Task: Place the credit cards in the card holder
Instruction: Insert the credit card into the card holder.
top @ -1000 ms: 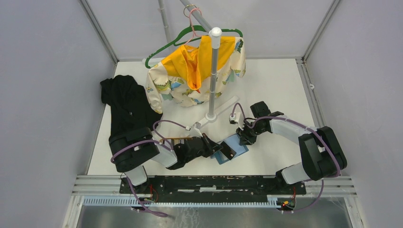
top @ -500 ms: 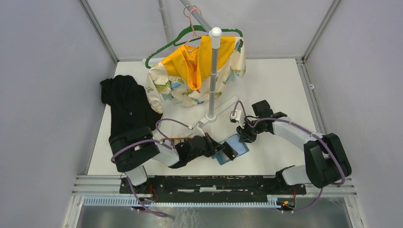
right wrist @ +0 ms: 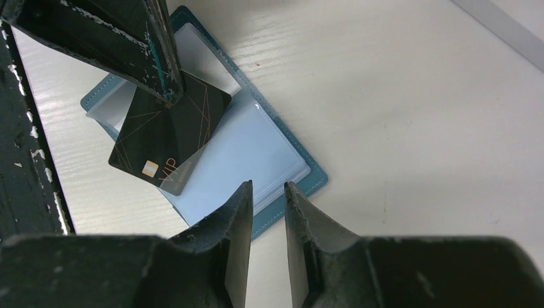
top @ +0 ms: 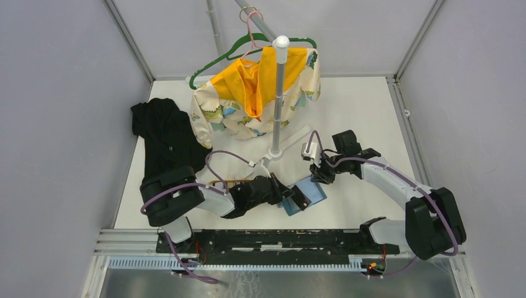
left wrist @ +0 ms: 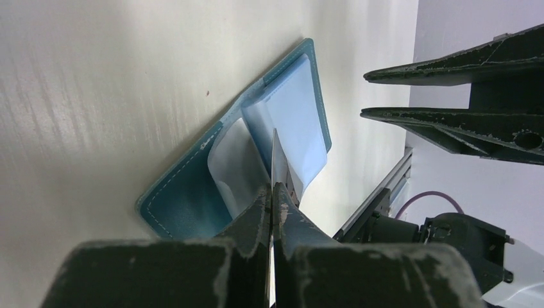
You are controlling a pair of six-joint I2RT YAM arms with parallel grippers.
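Card holder (top: 313, 190) open flat on the white table (top: 366, 118), pale-blue sleeves up, close to the near edge and between the two grippers.

Since a second ago: an outward swing at the elbow of the right arm (top: 391, 177), toward the near rail, and the wrist drawn a little to the holder's far side. Barely any shift in the holder or the left arm (top: 214, 200). Reads as the right side easing off and leaving the insertion to the left.

Right gripper (right wrist: 266, 192) parted only narrowly, nothing between the fingers. Hovers over the holder's outer edge, with no contact evident.

Left gripper (left wrist: 274, 192) clamped tight on a black credit card (right wrist: 170, 138), held slanted across one page. One corner apparently under the lip of the clear sleeve (left wrist: 234, 160), most of the card outside it. Probably mid-insertion, not yet seated. No other cards in view.
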